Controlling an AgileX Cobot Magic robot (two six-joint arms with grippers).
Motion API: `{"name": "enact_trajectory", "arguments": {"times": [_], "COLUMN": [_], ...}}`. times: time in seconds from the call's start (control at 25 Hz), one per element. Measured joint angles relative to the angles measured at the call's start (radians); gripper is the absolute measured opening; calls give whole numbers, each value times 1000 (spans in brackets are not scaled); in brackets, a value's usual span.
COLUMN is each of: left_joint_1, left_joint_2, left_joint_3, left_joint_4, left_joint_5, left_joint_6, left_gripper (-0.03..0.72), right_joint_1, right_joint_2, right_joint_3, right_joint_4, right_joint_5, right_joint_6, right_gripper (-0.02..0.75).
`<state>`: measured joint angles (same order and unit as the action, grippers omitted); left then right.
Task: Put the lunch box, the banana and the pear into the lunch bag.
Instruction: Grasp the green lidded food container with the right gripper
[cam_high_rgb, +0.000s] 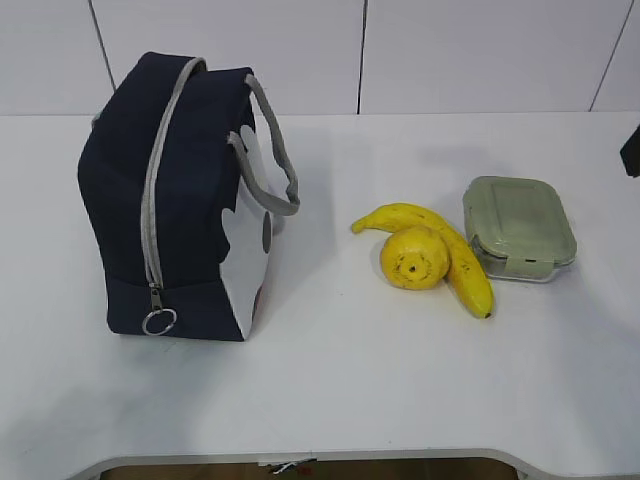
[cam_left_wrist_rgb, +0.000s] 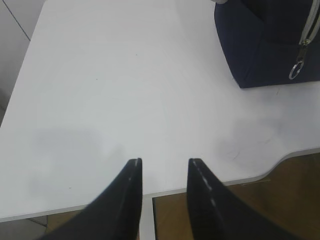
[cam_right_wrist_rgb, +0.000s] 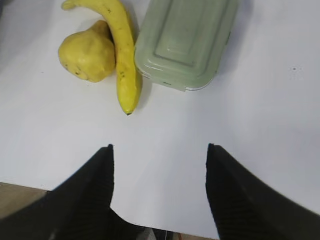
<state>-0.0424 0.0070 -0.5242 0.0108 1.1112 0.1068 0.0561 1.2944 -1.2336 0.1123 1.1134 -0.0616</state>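
Note:
The navy lunch bag (cam_high_rgb: 175, 200) stands at the left of the table, its grey zipper closed and the ring pull (cam_high_rgb: 159, 321) hanging at the front. To the right, the yellow pear (cam_high_rgb: 412, 257) lies against the curved banana (cam_high_rgb: 440, 245). Just right of them sits the green-lidded lunch box (cam_high_rgb: 518, 227). My left gripper (cam_left_wrist_rgb: 165, 161) is open and empty over the table's front edge; a corner of the lunch bag (cam_left_wrist_rgb: 270, 42) lies at upper right. Open and empty, my right gripper (cam_right_wrist_rgb: 159, 146) hangs over bare table short of the banana (cam_right_wrist_rgb: 120, 50), pear (cam_right_wrist_rgb: 87, 54) and lunch box (cam_right_wrist_rgb: 185, 40).
The white table (cam_high_rgb: 340, 380) has a curved cutout at its front edge. A white panelled wall stands behind. A dark part of an arm (cam_high_rgb: 631, 150) shows at the right edge of the exterior view.

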Motion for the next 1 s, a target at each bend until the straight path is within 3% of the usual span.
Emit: {"name": "enact_trajectory", "arguments": {"times": [0.2, 0.52, 0.68, 1.0], "left_joint_1": [0, 0, 0, 0], "left_joint_2": [0, 0, 0, 0], "left_joint_3": [0, 0, 0, 0], "left_joint_4": [0, 0, 0, 0], "left_joint_5": [0, 0, 0, 0], "left_joint_6": [0, 0, 0, 0], "left_gripper": [237, 237, 238, 238], "right_joint_1": [-174, -435, -504, -516], "right_joint_2": [70, 219, 323, 476], "right_joint_3": [-12, -26, -57, -117], "right_joint_4": [122, 565, 741, 768], "right_joint_5": [2, 82, 100, 100], "right_joint_6": [-123, -449, -577, -608], "right_gripper": [468, 468, 468, 468]}}
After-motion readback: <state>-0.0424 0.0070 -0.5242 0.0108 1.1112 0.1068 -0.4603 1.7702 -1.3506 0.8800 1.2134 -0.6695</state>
